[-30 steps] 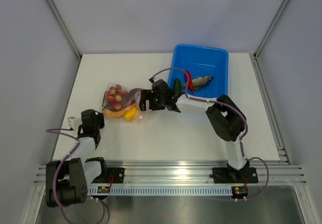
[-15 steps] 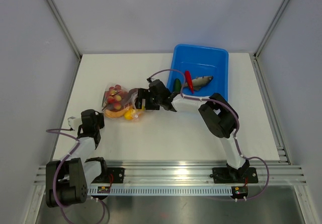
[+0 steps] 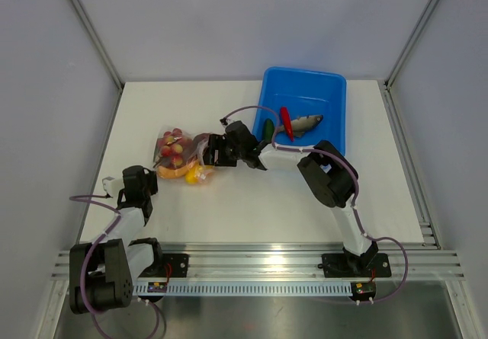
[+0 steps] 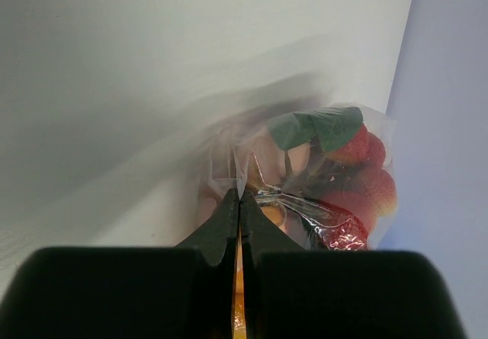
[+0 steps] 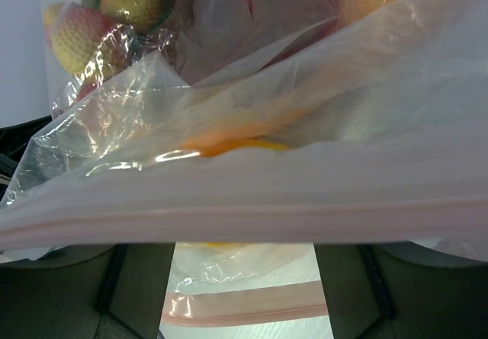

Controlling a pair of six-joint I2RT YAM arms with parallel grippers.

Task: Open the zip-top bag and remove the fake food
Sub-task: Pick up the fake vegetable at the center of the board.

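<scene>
Reaching further left than before, the right gripper [image 3: 210, 153] is spread about the mouth of the zip-top bag [image 3: 183, 161], mid-table; the left gripper [image 4: 238, 200] is closed nearby; fake food [image 3: 174, 145] is left inside.

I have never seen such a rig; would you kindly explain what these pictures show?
These are two robot arms bolted to a white table. One picture looks down from above; the other two come from cameras on each wrist. On the table lie a clear crinkly zip-top bag with red, orange and yellow toy fruit inside, and a blue plastic tub holding a grey toy fish, a red pepper and a green cucumber. The left gripper is shut, apparently pinching the bag's edge. The right gripper is open at the bag's pink zipper mouth.
</scene>
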